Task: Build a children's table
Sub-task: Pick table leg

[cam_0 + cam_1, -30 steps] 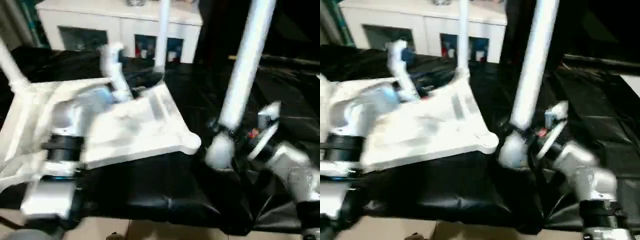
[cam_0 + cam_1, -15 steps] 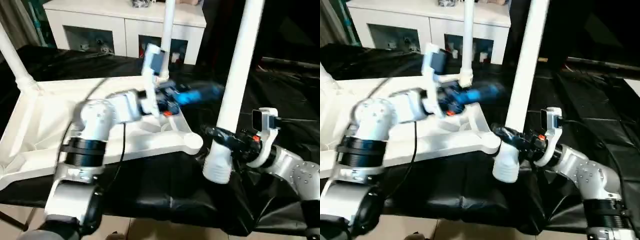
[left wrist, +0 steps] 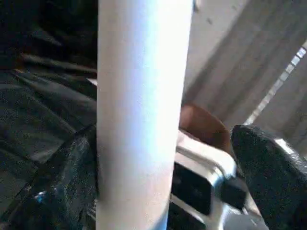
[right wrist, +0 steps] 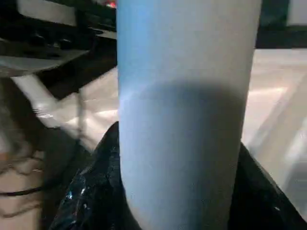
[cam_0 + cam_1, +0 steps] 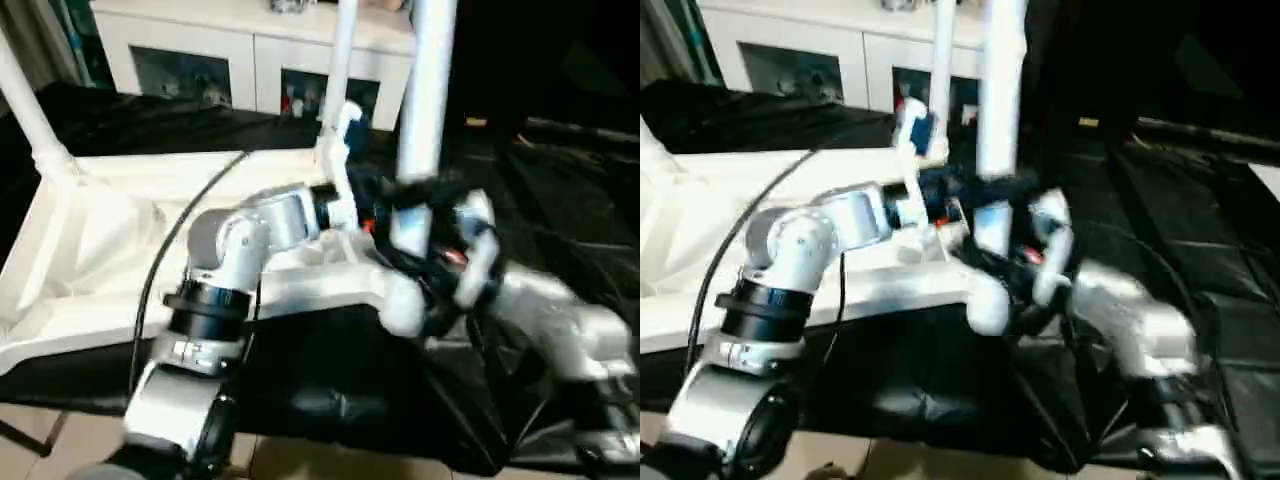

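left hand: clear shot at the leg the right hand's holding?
Probably yes. The left hand is beside the leg; in the left wrist view the leg stands between its open fingers. The right hand grips lower on it, near the tabletop's corner.

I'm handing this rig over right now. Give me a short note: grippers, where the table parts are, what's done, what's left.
Right gripper: jaws shut on the loose leg, held upright by the tabletop's near corner socket.
Left gripper: jaws open, straddling the same leg.
Tabletop: upside down on the black work table.
Done: two legs stand in the far sockets.
Left: seat this leg; a fourth after that.
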`<state>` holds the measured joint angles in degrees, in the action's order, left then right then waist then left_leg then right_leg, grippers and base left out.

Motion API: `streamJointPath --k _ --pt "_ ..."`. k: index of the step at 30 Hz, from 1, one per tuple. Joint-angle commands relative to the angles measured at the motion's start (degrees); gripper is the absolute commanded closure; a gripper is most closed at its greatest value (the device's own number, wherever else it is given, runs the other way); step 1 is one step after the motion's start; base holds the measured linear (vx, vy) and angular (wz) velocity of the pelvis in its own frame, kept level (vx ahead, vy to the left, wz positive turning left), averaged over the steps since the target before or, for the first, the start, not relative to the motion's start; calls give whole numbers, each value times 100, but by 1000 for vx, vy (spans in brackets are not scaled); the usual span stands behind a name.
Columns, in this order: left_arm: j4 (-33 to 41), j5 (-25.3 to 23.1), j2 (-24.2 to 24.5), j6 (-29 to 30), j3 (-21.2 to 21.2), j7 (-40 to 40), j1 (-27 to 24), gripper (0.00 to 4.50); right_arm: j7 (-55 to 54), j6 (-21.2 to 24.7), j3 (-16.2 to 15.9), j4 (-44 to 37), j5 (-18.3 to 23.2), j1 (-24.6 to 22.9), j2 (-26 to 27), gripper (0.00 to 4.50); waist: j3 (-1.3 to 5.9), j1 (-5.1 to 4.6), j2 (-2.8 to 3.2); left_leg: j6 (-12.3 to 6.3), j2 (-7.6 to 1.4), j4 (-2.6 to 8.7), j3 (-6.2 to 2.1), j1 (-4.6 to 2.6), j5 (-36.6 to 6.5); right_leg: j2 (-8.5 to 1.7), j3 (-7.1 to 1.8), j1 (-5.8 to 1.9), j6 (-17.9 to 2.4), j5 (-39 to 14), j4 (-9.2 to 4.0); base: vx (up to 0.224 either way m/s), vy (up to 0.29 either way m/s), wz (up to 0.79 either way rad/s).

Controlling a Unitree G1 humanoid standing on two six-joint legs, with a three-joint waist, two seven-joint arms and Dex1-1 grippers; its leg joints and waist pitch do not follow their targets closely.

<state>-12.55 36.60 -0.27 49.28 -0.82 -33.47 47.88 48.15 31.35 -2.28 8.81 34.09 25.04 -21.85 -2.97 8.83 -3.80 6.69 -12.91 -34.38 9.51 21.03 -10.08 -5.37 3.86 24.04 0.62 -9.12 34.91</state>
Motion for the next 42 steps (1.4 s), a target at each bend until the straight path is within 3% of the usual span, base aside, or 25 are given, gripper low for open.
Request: streamJointPath --k 1,4,7,11,13,17,20,21,22,27,28,30,33,34,38,40,42 --pt "177 30 -225 8 81 223 71 17 -501 -114 -61 -91 -382 79 50 266 400 -26 36 95 42 418 76 -28 -1079 -157 -156 -326 -857 -1334 -404 0 0 0" --pt "-90 -237 -546 -408 -169 984 97 37 -1029 -239 -229 -323 -909 125 230 266 407 -53 14 83 41 413 73 -11 -952 -141 -158 -355 -972 -960 -359 0 0 0" --pt "-247 -267 -677 -665 -288 1130 88 63 -1247 -152 -191 -433 -854 152 410 266 399 -85 -29 -4 69 426 83 7 -1055 -152 -156 -377 -818 -1313 -407 0 0 0" --pt "-413 -443 -741 -911 -326 1358 85 89 -1398 -221 -319 -437 -999 160 504 266 392 -127 0 -2 59 434 74 10 -1139 -147 -158 -359 -667 -1441 -436 0 0 0" --pt "-479 -530 -777 -985 -360 1492 100 106 -1489 -260 -318 -379 -1047 177 567 266 395 -122 -19 3 62 435 73 14 -1104 -148 -161 -363 -665 -1393 -426 0 0 0" --pt "-544 -597 -818 -988 -436 1687 120 133 -1568 -283 -287 -381 -1143 230 659 266 392 -127 -1 -2 52 438 72 3 -1083 -146 -168 -355 -733 -1218 -403 0 0 0" --pt "-599 -616 -816 -1076 -445 1754 121 150 -1584 -268 -229 -386 -1088 259 750 266 383 -128 25 13 56 447 70 -2 -1180 -148 -165 -352 -726 -1329 -421 0 0 0" --pt "-600 -662 -772 -1132 -433 1744 101 156 -1567 -259 -219 -425 -1039 265 787 266 388 -124 65 33 49 446 64 -14 -1197 -158 -171 -345 -735 -1308 -417 0 0 0" --pt "-610 -667 -744 -1144 -439 1722 95 165 -1570 -257 -229 -440 -1045 266 789 266 386 -135 46 25 50 447 72 -11 -1217 -148 -171 -342 -735 -1287 -430 0 0 0" --pt "-697 -585 -644 -1092 -486 1545 129 211 -1618 -75 -165 -527 -967 301 816 266 395 -152 82 29 57 439 71 -9 -1087 -137 -177 -367 -847 -963 -387 0 0 0" --pt "-699 -573 -641 -1081 -492 1530 133 223 -1608 -69 -160 -534 -964 301 809 266 396 -153 110 33 59 439 68 -13 -1083 -139 -177 -367 -864 -945 -382 0 0 0" --pt "-731 -494 -614 -1038 -540 1449 171 233 -1519 -31 -106 -554 -937 305 776 266 390 -164 93 17 66 438 76 -9 -1122 -138 -174 -376 -885 -1000 -394 0 0 0" --pt "-716 -404 -559 -957 -576 1324 211 248 -1357 -42 -76 -581 -892 286 711 266 391 -187 126 15 59 441 65 -5 -1123 -145 -172 -381 -903 -1014 -387 0 0 0" --pt "-687 -292 -485 -830 -585 1143 241 254 -1232 48 -36 -613 -776 282 659 196 391 -203 121 11 64 437 70 -4 -1128 -142 -171 -384 -922 -996 -390 0 0 0" --pt "-622 -58 -317 -557 -558 689 290 257 -1048 249 47 -642 -554 291 594 191 382 -227 118 -59 71 437 71 3 -1102 -141 -168 -392 -1022 -987 -378 0 0 0" --pt "-435 249 -90 -162 -463 71 339 263 -681 412 40 -707 -339 273 448 154 377 -227 89 -99 60 437 76 2 -1054 -147 -167 -385 -1068 -991 -378 0 0 0" --pt "-357 492 97 157 -420 -368 404 264 -296 544 19 -769 -148 257 289 144 386 -207 121 -106 67 425 77 -21 -1067 -147 -164 -389 -1136 -1007 -353 0 0 0"
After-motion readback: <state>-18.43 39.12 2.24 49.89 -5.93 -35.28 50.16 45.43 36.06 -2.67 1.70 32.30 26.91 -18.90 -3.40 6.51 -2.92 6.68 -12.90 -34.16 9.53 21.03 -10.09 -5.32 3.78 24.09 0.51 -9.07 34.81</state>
